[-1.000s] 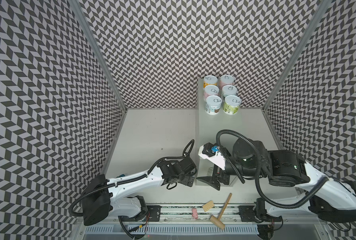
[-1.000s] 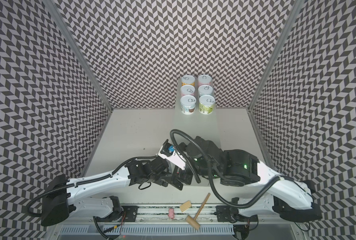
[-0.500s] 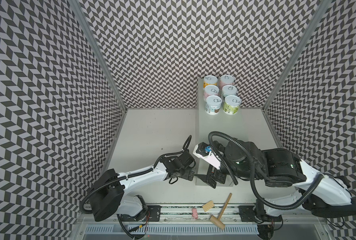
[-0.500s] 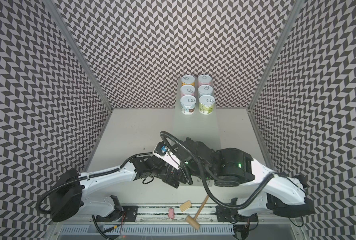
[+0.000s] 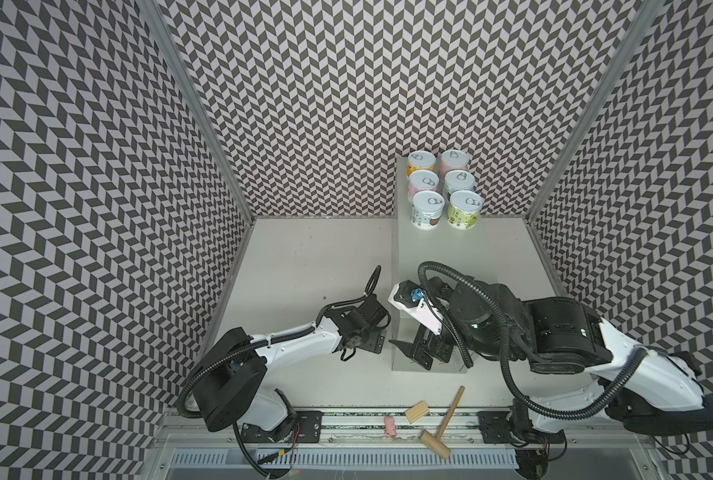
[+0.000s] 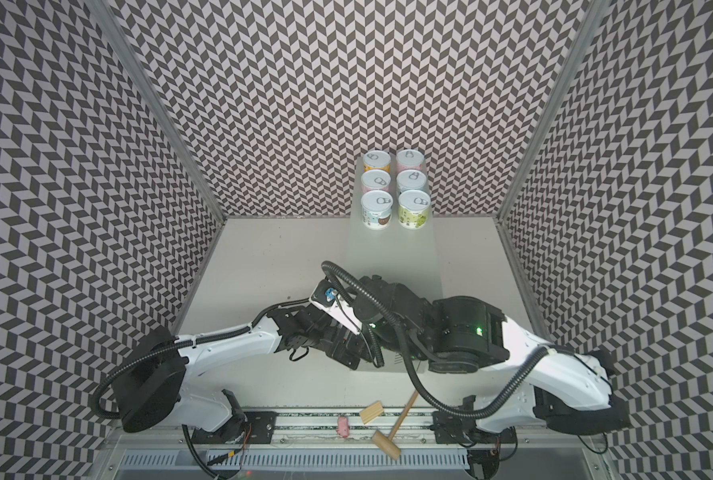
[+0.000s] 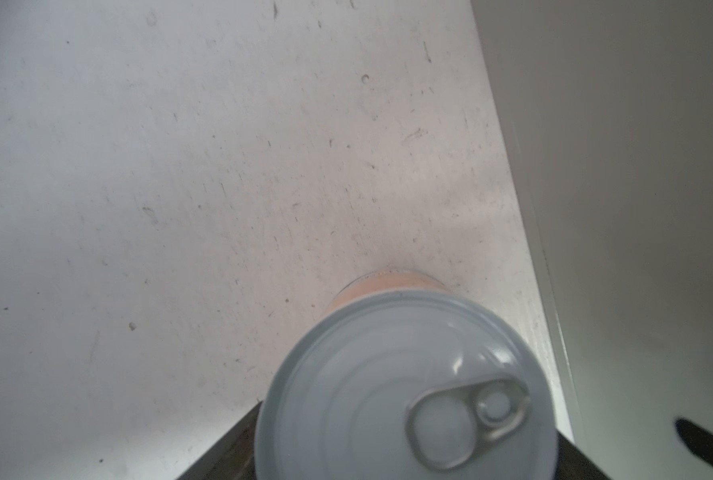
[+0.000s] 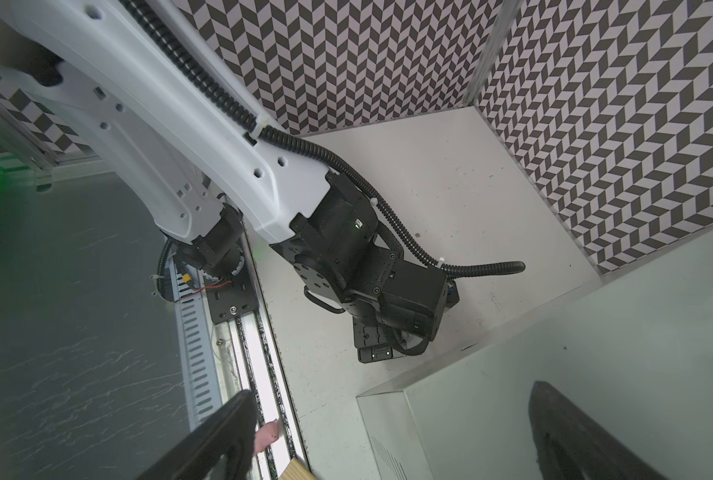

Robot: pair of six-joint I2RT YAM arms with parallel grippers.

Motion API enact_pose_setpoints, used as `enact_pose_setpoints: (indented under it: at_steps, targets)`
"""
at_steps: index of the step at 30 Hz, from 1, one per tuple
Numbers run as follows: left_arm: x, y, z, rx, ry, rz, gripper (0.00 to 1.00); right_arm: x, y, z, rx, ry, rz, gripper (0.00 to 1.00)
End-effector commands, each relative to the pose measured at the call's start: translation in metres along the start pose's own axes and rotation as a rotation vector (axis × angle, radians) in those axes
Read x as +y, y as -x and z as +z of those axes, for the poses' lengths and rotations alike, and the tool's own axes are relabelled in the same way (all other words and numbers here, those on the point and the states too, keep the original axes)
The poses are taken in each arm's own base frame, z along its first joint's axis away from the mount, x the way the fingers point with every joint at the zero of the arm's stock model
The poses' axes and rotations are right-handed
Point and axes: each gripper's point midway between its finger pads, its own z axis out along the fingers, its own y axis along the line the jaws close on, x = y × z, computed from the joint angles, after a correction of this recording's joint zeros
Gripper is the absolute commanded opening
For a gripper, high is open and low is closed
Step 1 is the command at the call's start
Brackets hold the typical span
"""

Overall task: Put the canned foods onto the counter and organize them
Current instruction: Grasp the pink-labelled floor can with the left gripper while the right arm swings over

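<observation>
Can (image 7: 404, 386), peach-pink label, silver pull-tab lid: upright on the tabletop (image 7: 222, 187), just beside the counter's side wall. It sits between the fingers (image 7: 222, 453) of the left gripper (image 5: 363, 343), which points down over it at a tilt. Dark finger parts show on either side of the lid, but whether they press on the label I cannot tell.

Right gripper (image 5: 414, 353): jaws spread wide, nothing between them, poised over the near corner of the counter (image 5: 438, 257).

Six more cans (image 5: 442, 191) stand in two rows of three at the counter's far end; the near stretch of the top is bare.

Handling, by judgement: rigid metal body, won't give under squeeze; probably some heft if full. The paper label should offer more grip than bare tin. Best taken across the side wall at mid-height, kept upright. Lid rim and tab are poor holds.
</observation>
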Motion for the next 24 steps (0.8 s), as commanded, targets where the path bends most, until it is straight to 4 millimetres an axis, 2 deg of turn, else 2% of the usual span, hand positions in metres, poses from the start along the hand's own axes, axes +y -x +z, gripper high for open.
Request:
enact_pose_setpoints:
  at_steps: [1,9,12,20,24]
  targets:
    - [0.004,0.019,-0.004,-0.064,0.028,-0.025,0.87,-0.010,0.014,-0.010,-0.083,-0.044,0.029,0.99]
    - [0.006,0.024,0.002,-0.082,0.039,-0.021,0.88,-0.014,0.013,-0.017,-0.115,-0.055,0.060,0.99]
    - [0.007,0.029,-0.002,-0.104,0.043,-0.027,0.87,-0.015,0.011,-0.019,-0.119,-0.056,0.072,0.99]
    - [0.006,0.039,-0.010,-0.137,0.034,-0.033,0.76,-0.018,0.010,-0.024,-0.134,-0.063,0.093,0.99]
    - [0.011,0.047,-0.022,-0.156,0.039,-0.039,0.67,-0.019,0.009,-0.025,-0.136,-0.066,0.097,0.99]
